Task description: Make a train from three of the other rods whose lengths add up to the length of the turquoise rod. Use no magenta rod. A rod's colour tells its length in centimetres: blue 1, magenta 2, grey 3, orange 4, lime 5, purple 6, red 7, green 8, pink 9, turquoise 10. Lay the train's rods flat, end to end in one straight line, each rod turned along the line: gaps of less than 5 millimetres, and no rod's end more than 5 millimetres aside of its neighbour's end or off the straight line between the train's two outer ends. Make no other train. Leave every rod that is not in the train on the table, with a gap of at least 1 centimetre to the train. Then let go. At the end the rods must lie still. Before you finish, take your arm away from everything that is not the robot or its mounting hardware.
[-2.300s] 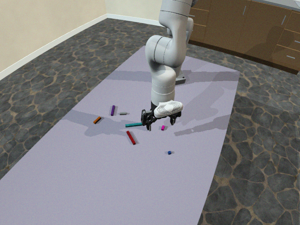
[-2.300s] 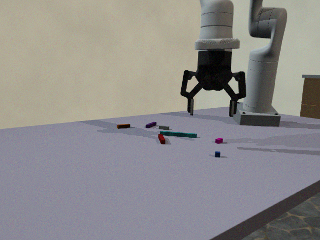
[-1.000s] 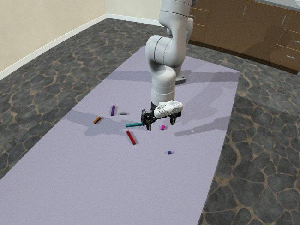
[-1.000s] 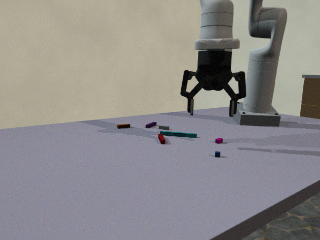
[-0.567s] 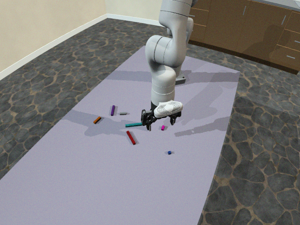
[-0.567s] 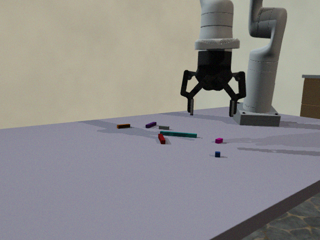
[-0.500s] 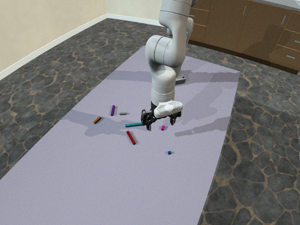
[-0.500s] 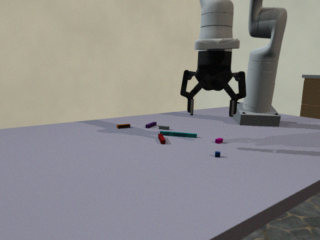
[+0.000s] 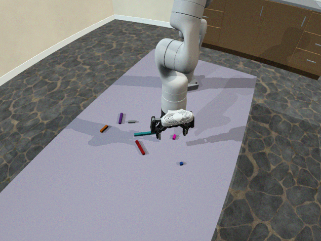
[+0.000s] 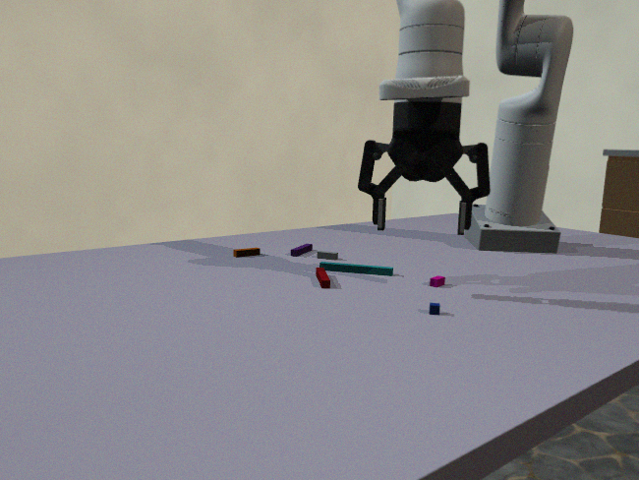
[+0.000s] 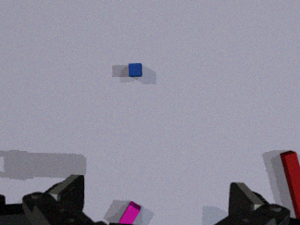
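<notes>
My gripper is open and empty. It hangs above the table, over the magenta rod. The turquoise rod lies flat just left of the gripper; its right end is hidden behind a finger in the top view. The red rod lies in front of it. The purple rod, grey rod and orange rod lie further left. The blue rod lies alone nearer the front.
The arm's grey base stands at the back of the table, behind the gripper. The table's right edge runs well away from the blue rod's side. Wooden cabinets stand beyond the table.
</notes>
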Controlling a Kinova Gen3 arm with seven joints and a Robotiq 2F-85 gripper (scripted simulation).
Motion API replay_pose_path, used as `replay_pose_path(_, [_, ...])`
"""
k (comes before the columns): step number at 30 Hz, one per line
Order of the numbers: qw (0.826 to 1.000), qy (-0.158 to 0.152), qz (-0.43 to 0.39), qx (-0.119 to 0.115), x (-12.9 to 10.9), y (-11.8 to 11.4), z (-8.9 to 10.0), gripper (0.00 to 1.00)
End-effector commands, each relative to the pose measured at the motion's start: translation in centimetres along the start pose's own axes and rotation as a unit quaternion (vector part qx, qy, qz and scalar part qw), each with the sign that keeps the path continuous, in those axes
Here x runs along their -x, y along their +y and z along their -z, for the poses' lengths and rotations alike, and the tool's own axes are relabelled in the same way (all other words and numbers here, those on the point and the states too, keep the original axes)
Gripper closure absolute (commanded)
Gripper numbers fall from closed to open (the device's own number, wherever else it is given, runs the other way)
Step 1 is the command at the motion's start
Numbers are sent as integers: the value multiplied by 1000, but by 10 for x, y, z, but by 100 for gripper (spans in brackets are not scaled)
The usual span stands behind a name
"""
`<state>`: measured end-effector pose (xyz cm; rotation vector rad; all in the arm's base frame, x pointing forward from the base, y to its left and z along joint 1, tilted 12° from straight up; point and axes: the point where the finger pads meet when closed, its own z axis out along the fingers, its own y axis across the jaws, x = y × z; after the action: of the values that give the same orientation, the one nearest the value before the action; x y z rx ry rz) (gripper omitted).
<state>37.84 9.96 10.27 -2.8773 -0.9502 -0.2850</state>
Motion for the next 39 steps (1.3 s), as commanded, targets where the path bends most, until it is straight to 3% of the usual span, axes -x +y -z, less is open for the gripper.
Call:
replay_pose_path(1, [1000,-1,-17,0,-3,-2,-1,0])
replay_pose_path(11, [992,-6,-129,-1,-11,-3,-2,0])
replay_pose_path(20, [957,-9,-290,0,-25,-6,-2,0])
replay_pose_path(22, [957,-9,-290,0,-25,-6,-2,0])
replay_pose_path(28, [916,-9,-401,2,-36,-8,-1,0])
replay_pose_path(37, [841,-5,-541,2,-55,-13,2,0])
replay_pose_path(39, [841,-5,-541,2,-55,-13,2,0])
